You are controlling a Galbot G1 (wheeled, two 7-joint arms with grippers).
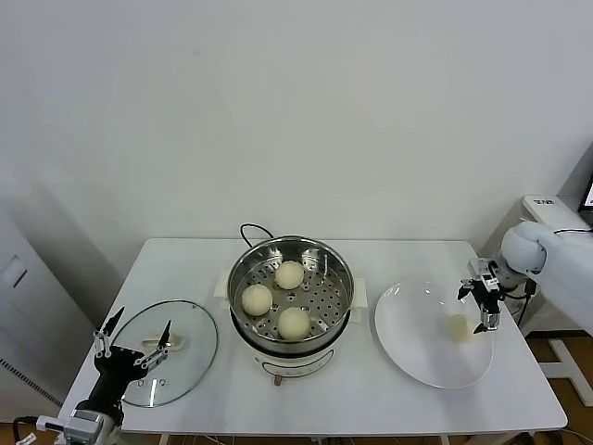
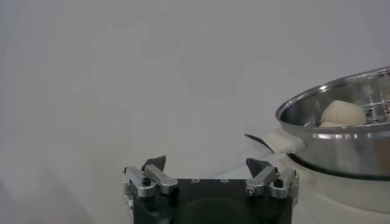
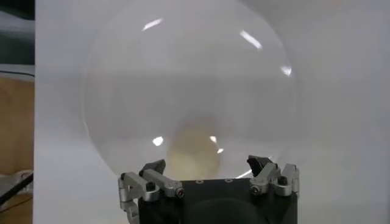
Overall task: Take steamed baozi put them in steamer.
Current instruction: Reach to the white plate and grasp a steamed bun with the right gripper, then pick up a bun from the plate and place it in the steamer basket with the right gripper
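The steamer (image 1: 291, 295) stands mid-table, a shiny steel pot on a white base. Three cream-white baozi lie on its perforated tray: one at the back (image 1: 289, 274), one on the left (image 1: 257, 299), one at the front (image 1: 294, 322). A fourth baozi (image 1: 457, 327) lies on the right part of the white plate (image 1: 417, 352). My right gripper (image 1: 479, 307) is open and hovers just above and beside this baozi, which shows between its fingers in the right wrist view (image 3: 194, 155). My left gripper (image 1: 131, 340) is open and empty over the glass lid; the steamer shows in its wrist view (image 2: 341, 134).
A round glass lid (image 1: 167, 352) with a white handle lies at the table's front left. A black cord (image 1: 252, 230) runs behind the steamer. White equipment (image 1: 554, 213) stands off the table's right edge. A wall rises behind the table.
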